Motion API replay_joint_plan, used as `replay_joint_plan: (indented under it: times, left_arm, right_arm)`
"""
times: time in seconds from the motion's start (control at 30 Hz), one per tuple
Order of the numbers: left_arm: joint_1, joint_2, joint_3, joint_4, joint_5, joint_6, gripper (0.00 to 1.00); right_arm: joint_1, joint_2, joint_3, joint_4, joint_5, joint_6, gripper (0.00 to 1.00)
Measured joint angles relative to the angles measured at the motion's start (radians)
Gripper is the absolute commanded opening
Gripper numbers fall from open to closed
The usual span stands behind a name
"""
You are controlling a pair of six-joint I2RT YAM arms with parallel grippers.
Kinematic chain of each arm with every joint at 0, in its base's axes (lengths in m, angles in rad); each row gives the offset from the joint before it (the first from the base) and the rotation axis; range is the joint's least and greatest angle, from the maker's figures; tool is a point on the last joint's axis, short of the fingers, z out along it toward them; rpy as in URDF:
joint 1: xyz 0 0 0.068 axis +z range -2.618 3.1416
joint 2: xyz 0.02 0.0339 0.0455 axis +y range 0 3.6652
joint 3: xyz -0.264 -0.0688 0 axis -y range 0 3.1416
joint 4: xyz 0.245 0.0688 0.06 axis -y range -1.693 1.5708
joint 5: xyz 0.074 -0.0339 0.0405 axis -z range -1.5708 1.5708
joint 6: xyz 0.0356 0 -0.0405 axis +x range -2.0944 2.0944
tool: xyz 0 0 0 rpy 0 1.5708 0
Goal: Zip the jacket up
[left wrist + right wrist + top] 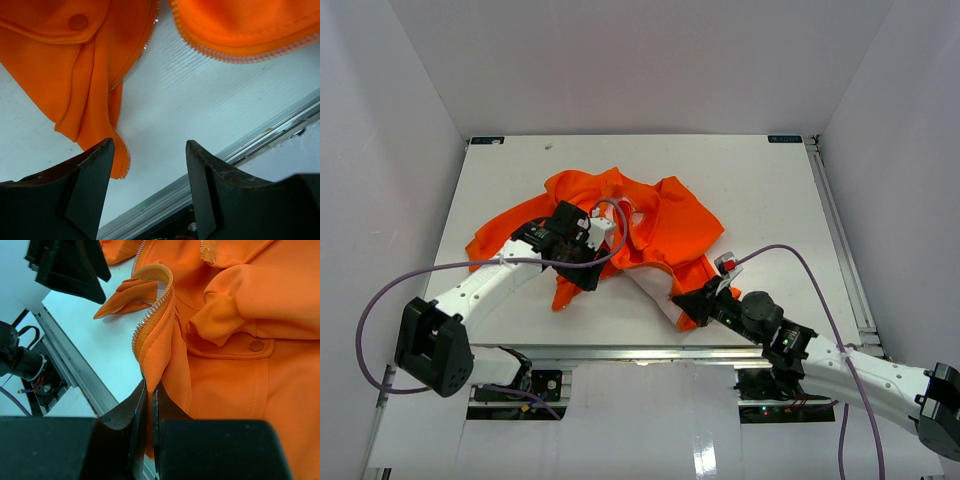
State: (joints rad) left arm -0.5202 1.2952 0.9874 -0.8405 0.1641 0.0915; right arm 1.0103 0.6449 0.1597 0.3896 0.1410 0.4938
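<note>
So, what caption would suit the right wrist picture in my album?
The right jaws clamp the orange jacket by its unzipped edge, zipper teeth curling upward.

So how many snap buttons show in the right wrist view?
1: the snap on the jacket, near the cuff. Folds may hide others.

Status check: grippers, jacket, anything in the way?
Left gripper open, empty. Right gripper shut on jacket at its zipper edge. Jacket unzipped, bunched. No obstruction seen.
</note>
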Motion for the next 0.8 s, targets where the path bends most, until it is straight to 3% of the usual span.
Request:
replay_joint_plan:
  times: [0.17,0.4,0.63,0.7,0.8]
  left_arm:
    - [0.014,0.078,0.006,-0.031,-0.043,0.081,0.58]
    - [0.083,0.116,0.004,-0.036,-0.137,0.126,0.65]
    - [0.091,0.135,-0.030,-0.003,-0.135,0.145,0.66]
    - [0.091,0.148,-0.035,0.005,-0.121,0.145,0.65]
    - [0.091,0.178,-0.044,0.020,-0.085,0.143,0.56]
  right_arm:
    - [0.000,-0.035,-0.017,0.006,-0.021,0.000,0.08]
    - [0.000,-0.100,-0.027,0.003,-0.047,0.000,0.08]
    - [0.000,-0.126,-0.027,-0.005,-0.066,0.000,0.08]
    - [0.000,-0.141,-0.027,-0.012,-0.066,0.000,0.08]
    - [0.000,-0.159,-0.027,-0.025,-0.065,0.000,0.08]
